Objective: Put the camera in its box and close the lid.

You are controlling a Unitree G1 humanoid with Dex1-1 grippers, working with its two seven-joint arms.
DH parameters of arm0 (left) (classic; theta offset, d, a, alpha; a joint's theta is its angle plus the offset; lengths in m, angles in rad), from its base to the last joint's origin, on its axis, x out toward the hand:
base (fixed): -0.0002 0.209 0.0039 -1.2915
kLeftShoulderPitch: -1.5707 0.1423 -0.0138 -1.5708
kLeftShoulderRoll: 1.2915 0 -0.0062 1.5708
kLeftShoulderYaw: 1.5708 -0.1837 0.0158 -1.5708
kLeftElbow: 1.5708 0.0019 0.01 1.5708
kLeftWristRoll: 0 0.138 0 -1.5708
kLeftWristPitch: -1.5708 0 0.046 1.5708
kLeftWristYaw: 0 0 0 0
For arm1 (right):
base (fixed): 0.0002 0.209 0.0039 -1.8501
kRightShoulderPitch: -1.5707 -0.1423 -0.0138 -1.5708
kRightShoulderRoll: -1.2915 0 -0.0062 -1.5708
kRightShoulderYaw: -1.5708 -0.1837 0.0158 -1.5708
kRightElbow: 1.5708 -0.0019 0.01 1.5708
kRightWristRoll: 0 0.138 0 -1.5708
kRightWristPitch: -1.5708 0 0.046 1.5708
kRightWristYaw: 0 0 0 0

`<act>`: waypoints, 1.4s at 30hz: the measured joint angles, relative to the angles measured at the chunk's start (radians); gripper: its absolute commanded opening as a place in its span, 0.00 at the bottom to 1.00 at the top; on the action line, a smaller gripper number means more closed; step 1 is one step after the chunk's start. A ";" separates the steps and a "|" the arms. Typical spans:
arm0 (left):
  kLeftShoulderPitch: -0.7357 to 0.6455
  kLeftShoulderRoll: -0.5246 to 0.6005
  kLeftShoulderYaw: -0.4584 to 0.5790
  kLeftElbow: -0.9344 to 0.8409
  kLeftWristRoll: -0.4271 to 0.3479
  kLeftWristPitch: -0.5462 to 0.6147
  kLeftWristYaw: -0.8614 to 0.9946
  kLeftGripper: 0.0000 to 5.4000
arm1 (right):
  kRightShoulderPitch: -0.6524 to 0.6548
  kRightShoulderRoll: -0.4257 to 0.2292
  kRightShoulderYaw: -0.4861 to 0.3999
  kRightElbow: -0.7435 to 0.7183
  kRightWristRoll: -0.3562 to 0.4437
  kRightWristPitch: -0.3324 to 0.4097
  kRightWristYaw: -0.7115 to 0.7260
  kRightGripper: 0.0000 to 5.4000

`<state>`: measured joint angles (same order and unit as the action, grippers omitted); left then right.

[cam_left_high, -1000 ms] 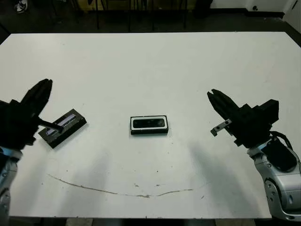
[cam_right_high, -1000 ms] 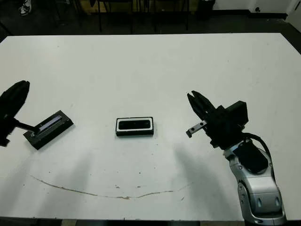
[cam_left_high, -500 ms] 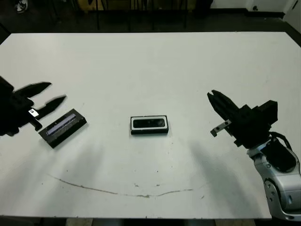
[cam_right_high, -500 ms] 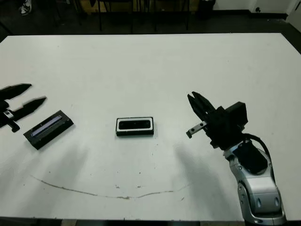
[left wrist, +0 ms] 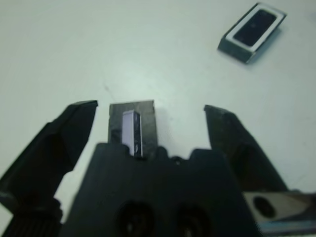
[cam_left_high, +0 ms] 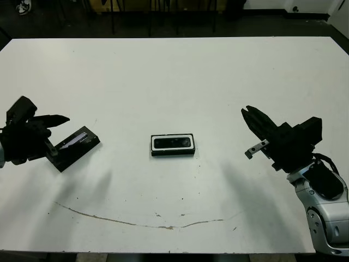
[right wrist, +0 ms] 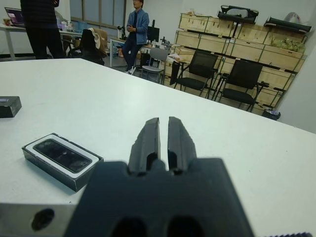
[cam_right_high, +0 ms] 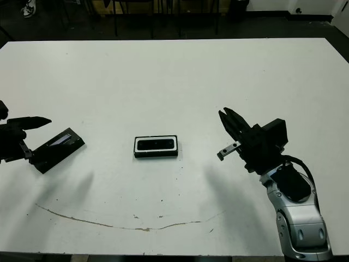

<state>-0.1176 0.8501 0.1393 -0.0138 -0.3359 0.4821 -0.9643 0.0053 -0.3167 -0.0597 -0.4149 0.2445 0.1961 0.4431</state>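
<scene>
The box [cam_left_high: 173, 145] lies in the middle of the white table, its white lining framing the slim black camera [cam_left_high: 173, 143] that rests inside it. The lid [cam_left_high: 75, 148], black with a pale strip, lies flat on the table at the left, apart from the box. My left gripper [left wrist: 148, 109] is open and low at the lid's near end, and its fingers [left wrist: 69, 131] stand wide on either side of the lid without touching it. My right gripper [right wrist: 163, 120] is shut and empty, hovering right of the box and pointing past it towards the table's far side.
A thin dark curved mark [cam_left_high: 136, 221] crosses the table near its front edge. Beyond the far edge, the right wrist view shows people [right wrist: 134, 24] standing, black chairs [right wrist: 197, 69] and stacked wooden crates [right wrist: 232, 44].
My left gripper has swung down from above the lid, opened, and now straddles the lid's near end. The box, camera and right arm have not moved.
</scene>
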 measured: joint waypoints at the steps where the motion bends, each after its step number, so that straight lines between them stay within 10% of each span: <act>1: 0.001 0.000 -0.005 0.004 0.007 0.010 0.009 1.00 | 0.000 -0.001 0.001 -0.001 -0.001 0.001 -0.001 0.00; 42: -0.003 -0.033 -0.058 0.270 0.069 -0.037 0.004 1.00 | 0.026 -0.027 0.012 -0.031 -0.014 0.013 -0.018 0.00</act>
<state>-0.1202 0.8170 0.0816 0.2559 -0.2672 0.4446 -0.9603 0.0313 -0.3440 -0.0478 -0.4457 0.2308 0.2095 0.4254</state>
